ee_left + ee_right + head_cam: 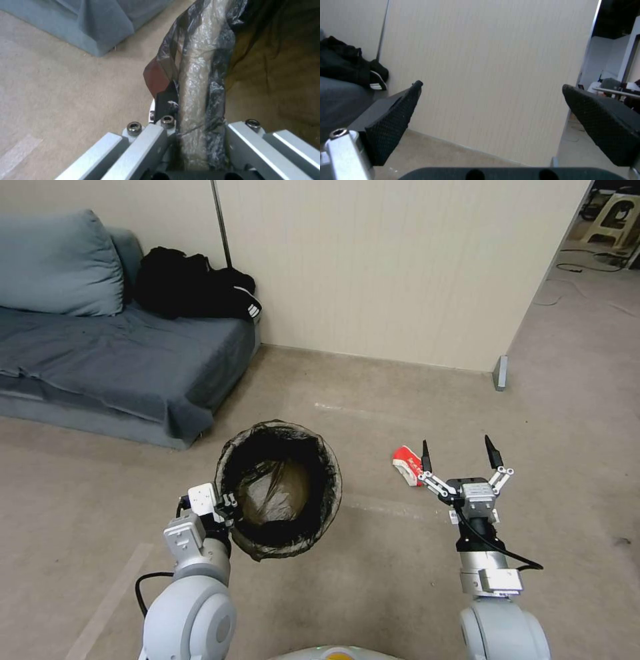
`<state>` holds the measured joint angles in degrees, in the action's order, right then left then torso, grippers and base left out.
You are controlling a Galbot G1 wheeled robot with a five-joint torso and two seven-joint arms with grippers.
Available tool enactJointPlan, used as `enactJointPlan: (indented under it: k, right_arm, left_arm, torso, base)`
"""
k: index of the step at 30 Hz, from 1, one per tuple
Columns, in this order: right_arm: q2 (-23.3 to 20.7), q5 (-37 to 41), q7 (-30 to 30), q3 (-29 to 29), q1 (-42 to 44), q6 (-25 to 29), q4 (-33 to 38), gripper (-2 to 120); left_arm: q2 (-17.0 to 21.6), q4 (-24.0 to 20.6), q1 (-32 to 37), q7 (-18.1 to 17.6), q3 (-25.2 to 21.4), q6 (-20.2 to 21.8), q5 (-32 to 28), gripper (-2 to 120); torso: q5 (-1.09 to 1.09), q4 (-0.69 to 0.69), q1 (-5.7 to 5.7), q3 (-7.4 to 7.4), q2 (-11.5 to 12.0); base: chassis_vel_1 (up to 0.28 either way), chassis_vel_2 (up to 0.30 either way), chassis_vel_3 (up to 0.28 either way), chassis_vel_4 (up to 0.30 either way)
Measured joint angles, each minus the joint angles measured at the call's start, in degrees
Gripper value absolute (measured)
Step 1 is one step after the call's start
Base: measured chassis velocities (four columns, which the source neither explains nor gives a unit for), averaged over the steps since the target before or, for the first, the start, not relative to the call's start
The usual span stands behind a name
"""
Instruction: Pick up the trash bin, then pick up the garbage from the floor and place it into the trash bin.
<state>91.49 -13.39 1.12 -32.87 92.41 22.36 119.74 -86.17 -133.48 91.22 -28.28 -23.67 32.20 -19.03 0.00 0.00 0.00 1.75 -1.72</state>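
Observation:
The trash bin [279, 490], lined with a dark bag, is held off the floor at centre-left in the head view. My left gripper [230, 505] is shut on its near-left rim; the left wrist view shows the bag-wrapped rim [200, 82] clamped between the fingers. A red-and-white snack wrapper [407, 463], the garbage, lies on the floor to the right. My right gripper [460, 449] hangs open just right of it, one fingertip beside the wrapper. In the right wrist view the black pads [395, 120] stand wide apart, facing the wall.
A grey sofa [113, 360] with a black garment [193, 283] stands at the back left. A beige partition wall [400, 267] runs behind, with its foot [501, 373] at the right. Bare carpet lies all around.

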Motion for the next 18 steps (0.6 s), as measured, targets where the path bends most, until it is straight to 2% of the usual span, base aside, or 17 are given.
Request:
enactJointPlan:
  k: [9,18]
  right_arm:
    - [-0.3,0.3,-0.4,0.0,-0.7,2.0,-0.6,100]
    - [-3.2,0.8,0.2,0.6,-3.9,1.3,-3.0,100]
  left_arm:
    - [-0.2,0.3,0.0,0.0,0.0,-0.1,0.2,1]
    - [0.3,1.2,-0.5,0.2,0.0,-1.3,0.0,1]
  torso:
    - [0.00,0.00,0.00,-0.01,0.0]
    - [0.00,0.00,0.00,-0.01,0.0]
  base:
    - [-0.032,0.049,0.039,-0.023]
    - [0.000,0.000,0.000,0.000]
